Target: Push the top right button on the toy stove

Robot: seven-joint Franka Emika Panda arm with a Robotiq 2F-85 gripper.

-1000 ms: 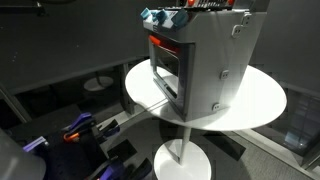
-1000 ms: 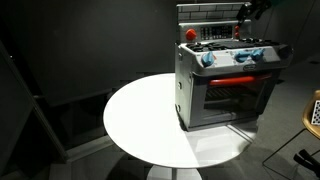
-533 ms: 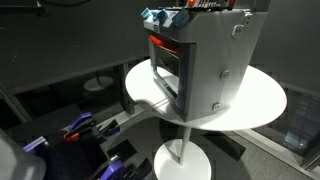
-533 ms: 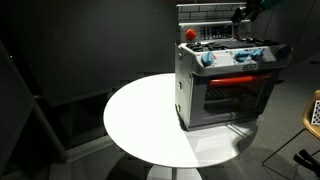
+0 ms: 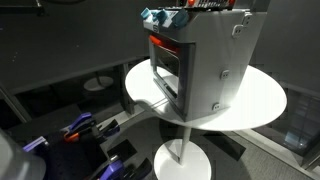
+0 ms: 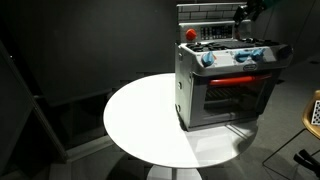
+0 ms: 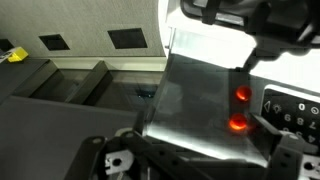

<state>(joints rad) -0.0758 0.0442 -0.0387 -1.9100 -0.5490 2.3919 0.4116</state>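
First, in an exterior view the toy stove [image 5: 205, 65] stands upright on a round white table [image 5: 262, 108]. Its dark-windowed door faces the rim at the picture's left, with only a narrow strip of bare top in front of it. A wider bare crescent lies beside its plain grey side wall. The stove's top edge, lined with blue knobs [image 5: 152, 17], runs up to the frame's upper border, so the space above it is cut off. Below, the pedestal foot [image 5: 182, 160] rests on a dark floor, and blue and purple clutter [image 5: 82, 130] lies low at the left, well apart from the table. Next, in an exterior view facing the door, the toy stove [image 6: 228, 88] occupies the right part of the table, leaving the whole left half of the white top bare. A red knob [image 6: 190, 34] sits at the left of its raised back panel, and a red-orange strip [image 6: 236, 78] runs above the window. The gripper [image 6: 246, 12] hangs dark above the rear right of the stove top, near the frame's upper edge. It is too small and dim to tell whether its claw is spread or pressed together, or whether it touches anything. Finally, the wrist view is blurred. A silver surface [image 7: 195, 100] carries two red glowing spots [image 7: 241, 97] beside a button panel [image 7: 295, 105] at the right edge, and dark burner grates crowd the top right and gripper parts the bottom.
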